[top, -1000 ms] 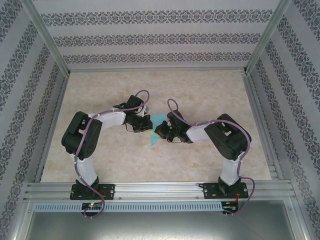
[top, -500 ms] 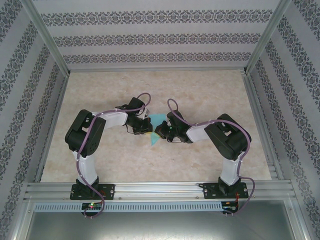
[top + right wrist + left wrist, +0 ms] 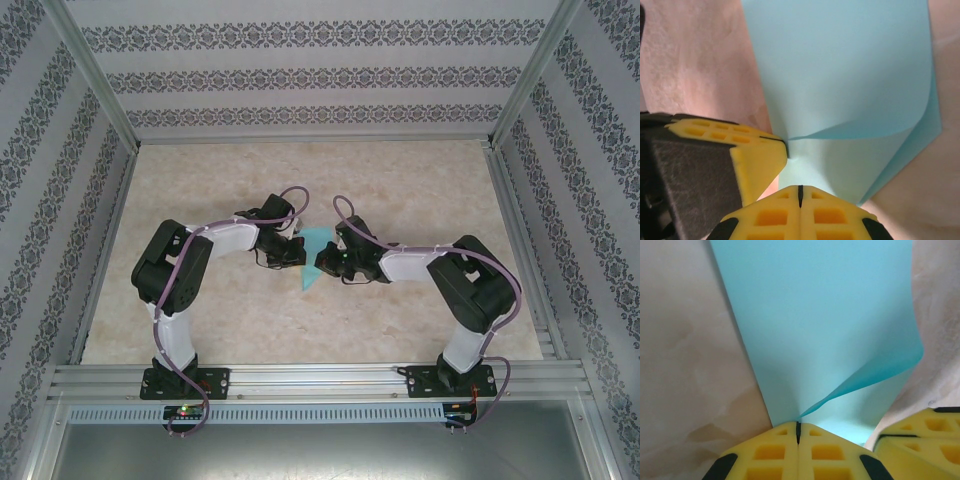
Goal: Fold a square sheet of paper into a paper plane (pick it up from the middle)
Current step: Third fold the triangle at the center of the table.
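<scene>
The square sheet of paper [image 3: 313, 254], thin turquoise and partly folded, is held between both grippers at the table's middle. My left gripper [image 3: 296, 251] is at its left edge and my right gripper [image 3: 323, 262] at its right. In the left wrist view the yellow fingertips [image 3: 785, 440] are pressed together where a curled upper layer of the sheet [image 3: 815, 325] starts. In the right wrist view my right gripper [image 3: 800, 191] is shut at the sheet's [image 3: 840, 75] near edge. The left gripper's fingers [image 3: 747, 150] pinch the fold beside it. A dart-shaped plane is not in view.
The marble-patterned table [image 3: 220, 320] spreads around the arms, with patterned walls [image 3: 300, 75] behind and at both sides. An aluminium rail [image 3: 320, 378] runs along the near edge. The right gripper's yellow fingers [image 3: 927, 432] sit close to the left ones.
The right arm's elbow has swung out to the right and its forearm has stretched. The left gripper has edged slightly down. Both still hold the sheet.
</scene>
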Robot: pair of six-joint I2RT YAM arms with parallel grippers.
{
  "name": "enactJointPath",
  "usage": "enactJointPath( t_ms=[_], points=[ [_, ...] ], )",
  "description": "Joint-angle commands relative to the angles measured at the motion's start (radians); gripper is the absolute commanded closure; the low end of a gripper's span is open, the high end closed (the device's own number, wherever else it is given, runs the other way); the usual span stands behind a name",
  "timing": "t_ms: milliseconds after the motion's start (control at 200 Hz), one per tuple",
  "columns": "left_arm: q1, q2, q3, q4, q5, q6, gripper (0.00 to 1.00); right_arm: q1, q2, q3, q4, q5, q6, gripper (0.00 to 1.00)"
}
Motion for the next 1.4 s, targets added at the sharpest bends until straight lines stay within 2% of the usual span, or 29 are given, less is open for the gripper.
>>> enactJointPath(
  t_ms=[0, 265, 555, 779, 989, 1159, 1394],
  points=[
    [-0.003, 0.062, -0.016, -0.124, -0.117, 0.05, 1.0, -0.009, -0.008, 0.043, -0.096, 0.022, -0.111, 1.0],
    [-0.002, 0.066, -0.009, -0.123, -0.126, 0.061, 1.0, -0.007, 0.053, 0.083, -0.097, -0.016, -0.114, 1.0],
    [-0.002, 0.087, -0.001, -0.154, -0.158, 0.07, 1.0, -0.025, 0.082, 0.06, -0.127, 0.033, -0.074, 1.0],
    [-0.002, 0.107, 0.013, -0.197, -0.233, 0.091, 1.0, -0.058, 0.009, -0.013, -0.154, 0.105, -0.054, 1.0],
    [-0.003, 0.118, 0.05, -0.207, -0.19, 0.094, 1.0, -0.056, -0.096, 0.004, -0.206, 0.22, -0.091, 1.0],
    [-0.002, 0.123, 0.068, -0.211, -0.181, 0.105, 1.0, -0.014, -0.037, 0.067, -0.125, 0.106, -0.135, 1.0],
    [-0.003, 0.126, 0.086, -0.214, -0.181, 0.122, 1.0, -0.008, 0.091, 0.118, -0.041, 0.014, -0.091, 1.0]
  ],
)
